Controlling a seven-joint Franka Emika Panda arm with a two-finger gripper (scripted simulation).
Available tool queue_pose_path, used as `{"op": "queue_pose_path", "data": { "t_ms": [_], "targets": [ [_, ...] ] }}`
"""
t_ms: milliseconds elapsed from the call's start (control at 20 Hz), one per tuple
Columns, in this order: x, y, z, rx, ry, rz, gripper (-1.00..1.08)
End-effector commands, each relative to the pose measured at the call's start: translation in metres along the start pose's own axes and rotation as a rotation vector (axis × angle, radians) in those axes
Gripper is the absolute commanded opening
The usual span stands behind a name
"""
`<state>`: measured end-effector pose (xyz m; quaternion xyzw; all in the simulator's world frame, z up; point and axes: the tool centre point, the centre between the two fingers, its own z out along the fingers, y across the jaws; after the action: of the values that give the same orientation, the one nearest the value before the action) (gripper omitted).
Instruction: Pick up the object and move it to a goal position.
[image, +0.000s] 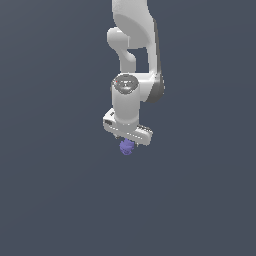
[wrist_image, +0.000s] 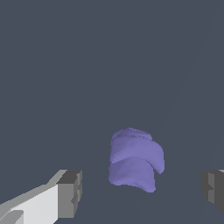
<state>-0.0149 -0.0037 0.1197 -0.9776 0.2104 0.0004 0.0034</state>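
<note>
One small blob (wrist_image: 134, 161) sits between the gripper (wrist_image: 142, 192) fingers (wrist_image: 70, 193), which stand wide apart with clear gaps on both sides, nothing touching. From outside, the blob (image: 126, 147) shows just under the white hand. I'd say centre it first, then close slowly and evenly, since its lumpy, ridged purple folds offer no flat faces and could squirt sideways. The pads look grey and blocky; the floor is plain dark slate.

Matt, lumpy purple object (wrist_image: 134, 161); smooth, glossy white end effector (image: 128, 141).
</note>
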Motion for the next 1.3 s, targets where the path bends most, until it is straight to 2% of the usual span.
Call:
{"op": "queue_pose_path", "data": {
  "t_ms": [0,500,900,1250],
  "targets": [
    [-0.003,0.002,0.009,-0.001,0.001,0.062,1.00],
    [-0.009,0.008,0.028,-0.006,0.003,0.199,1.00],
    [-0.010,0.008,0.032,-0.006,0.002,0.206,1.00],
    [-0.011,0.009,0.062,-0.006,0.003,0.209,1.00]
  ]
}}
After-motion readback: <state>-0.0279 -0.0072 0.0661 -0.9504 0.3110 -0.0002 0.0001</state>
